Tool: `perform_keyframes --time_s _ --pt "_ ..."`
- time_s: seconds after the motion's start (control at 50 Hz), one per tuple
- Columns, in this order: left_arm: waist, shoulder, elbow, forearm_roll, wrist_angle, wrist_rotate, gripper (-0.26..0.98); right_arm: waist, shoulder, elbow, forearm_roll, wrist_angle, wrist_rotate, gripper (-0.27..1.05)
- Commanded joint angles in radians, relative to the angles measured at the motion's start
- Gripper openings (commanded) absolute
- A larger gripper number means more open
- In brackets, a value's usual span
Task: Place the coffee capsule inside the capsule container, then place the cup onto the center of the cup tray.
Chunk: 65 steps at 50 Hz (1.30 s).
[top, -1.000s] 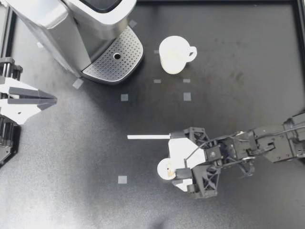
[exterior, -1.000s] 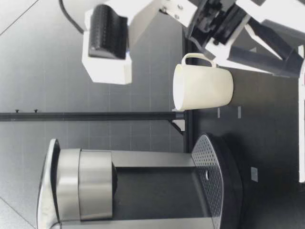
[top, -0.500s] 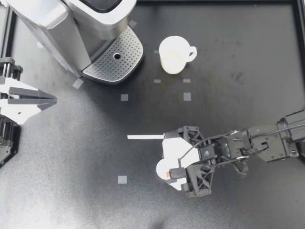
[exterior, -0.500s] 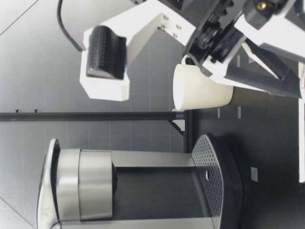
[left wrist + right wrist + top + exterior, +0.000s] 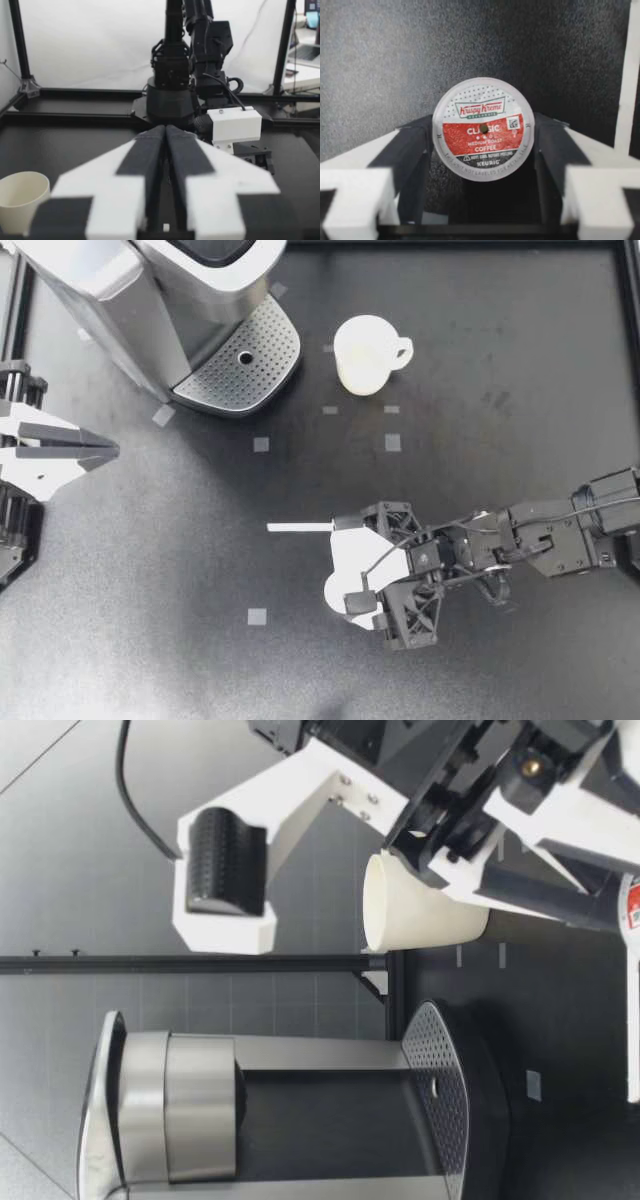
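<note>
Right pincer (image 5: 347, 590): gripped round red-labelled foil-lidded coffee capsule (image 5: 483, 128), near centre of black worktop (image 5: 150, 640). Left pincer (image 5: 100, 451): sat closed at left edge. White cup (image 5: 362, 355): stood far, right of perforated silver cup tray (image 5: 240, 365).

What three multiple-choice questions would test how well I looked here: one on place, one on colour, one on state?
1. Where is the white ceramic cup with a handle?
A) on the machine's perforated tray
B) on the black table beside the silver coffee machine
C) in a gripper

2. What colour is the band on the round foil-lidded coffee capsule?
A) red
B) green
C) blue

3. How do the fingers of the left gripper stand?
A) spread wide
B) closed together, empty
C) clamped on the cup

Answers: B, top view shows it on bare table; A, right wrist view shows the lid; B, left wrist view shows them meeting, nothing between.
</note>
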Motion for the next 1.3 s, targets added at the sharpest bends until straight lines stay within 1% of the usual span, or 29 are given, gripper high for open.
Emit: perform_keyframes --time_s 0.0,0.14,0.2,0.26,0.34,0.38,0.4,0.48,0.56,0.68,0.72,0.8,0.84,0.9,0.94,1.0,1.02,1.14,1.22,1.28 --pt "0.002 0.005 -0.014 0.002 -0.011 0.002 0.15 -0.006 -0.043 -0.018 0.002 -0.031 0.002 0.51" --pt "0.003 0.034 -0.044 -0.009 -0.005 0.0 0.15 -0.014 -0.098 -0.003 0.02 -0.097 0.021 0.51" --pt "0.003 0.063 -0.075 -0.026 0.015 0.0 0.15 -0.025 -0.129 0.015 0.035 -0.133 0.041 0.51" --pt "0.009 0.107 -0.123 -0.054 0.074 0.002 0.15 -0.035 -0.163 0.04 0.044 -0.172 0.066 0.51" --pt "0.025 0.178 -0.209 -0.075 0.218 0.002 0.15 -0.051 -0.204 0.072 0.046 -0.219 0.1 0.51" --pt "0.035 0.216 -0.262 -0.077 0.304 0.002 0.15 -0.058 -0.222 0.089 0.046 -0.244 0.115 0.51" --pt "0.041 0.245 -0.304 -0.077 0.365 0.002 0.15 -0.061 -0.232 0.097 0.048 -0.256 0.123 0.51" --pt "0.057 0.313 -0.411 -0.072 0.522 0.008 0.15 -0.077 -0.264 0.135 0.048 -0.321 0.16 0.51" --pt "0.074 0.367 -0.511 -0.043 0.673 0.011 0.15 -0.094 -0.281 0.164 0.048 -0.373 0.193 0.51" --pt "0.083 0.451 -0.663 0.04 0.945 -0.003 0.15 -0.12 -0.285 0.195 0.046 -0.433 0.218 0.51" --pt "0.083 0.486 -0.732 0.078 1.068 -0.009 0.15 -0.126 -0.284 0.201 0.044 -0.449 0.216 0.51" --pt "0.083 0.554 -0.838 0.147 1.261 -0.032 0.15 -0.133 -0.279 0.206 0.037 -0.465 0.207 0.51" --pt "0.078 0.586 -0.884 0.193 1.35 -0.051 0.15 -0.138 -0.278 0.207 0.035 -0.466 0.204 0.51" --pt "0.061 0.638 -0.94 0.285 1.463 -0.086 0.15 -0.146 -0.275 0.21 0.035 -0.471 0.196 0.51" --pt "0.037 0.672 -0.968 0.36 1.523 -0.112 0.15 -0.149 -0.273 0.213 0.035 -0.472 0.192 0.51" --pt "-0.011 0.719 -0.996 0.486 1.597 -0.155 0.15 -0.153 -0.275 0.218 0.035 -0.476 0.189 0.51" --pt "-0.035 0.742 -1.006 0.552 1.628 -0.176 0.15 -0.155 -0.275 0.219 0.034 -0.479 0.187 0.51" --pt "-0.127 0.815 -1.019 0.795 1.712 -0.249 0.15 -0.163 -0.281 0.233 0.034 -0.494 0.186 0.51" --pt "-0.173 0.857 -1.012 0.919 1.743 -0.284 0.15 -0.169 -0.287 0.245 0.034 -0.506 0.181 0.51" --pt "-0.204 0.89 -1.006 0.997 1.756 -0.31 0.15 -0.173 -0.29 0.253 0.034 -0.514 0.173 0.51"
